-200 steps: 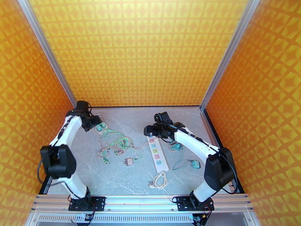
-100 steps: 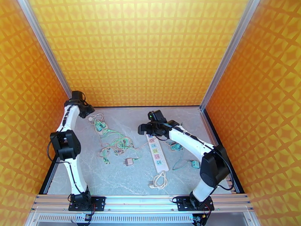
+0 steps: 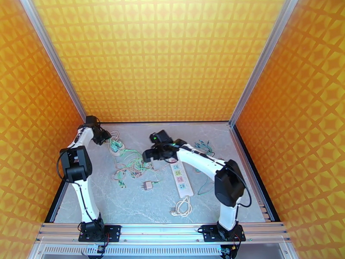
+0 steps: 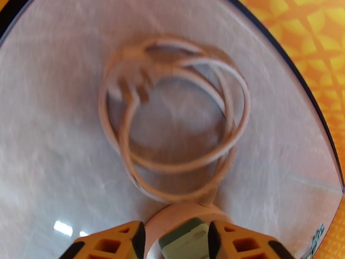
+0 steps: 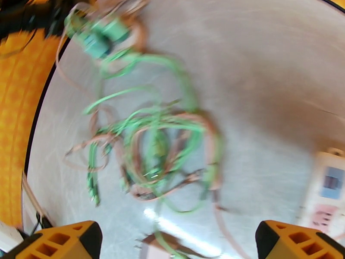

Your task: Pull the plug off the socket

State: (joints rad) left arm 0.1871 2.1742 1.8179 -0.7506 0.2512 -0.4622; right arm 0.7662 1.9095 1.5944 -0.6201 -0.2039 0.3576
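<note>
The left gripper (image 4: 177, 239) hovers with its orange, lattice-cut fingers (image 4: 110, 244) parted by a round white socket with green plugs in it, well to the left of the long socket (image 3: 181, 177) and past its far end. The fingers have no hold yet on the hard, rounded body or on its wire. From the round socket a smooth white cord (image 4: 233, 134) lies in loose, overlapping loops. Whether this is the socket the task means cannot be told; the long one's visible outlets look unoccupied.

The right gripper (image 5: 175, 234) hangs with its fingers spread wide and nothing between them, just left of the socket's far end, over a tangle (image 5: 164, 143) of thin green and pinkish wires. That wide stance suggests readiness to take something bulky or to steady the strip.

The socket, a long, flat bar of white plastic with a row of outlets marked in green, pink and blue, lies lengthwise between the two arms. Its own white lead (image 3: 183, 206) lies coiled at its near end. A small boxy adapter (image 3: 148, 185) rests on the table (image 3: 129, 208) to the socket's left, on a glossy, grey-veined surface.
</note>
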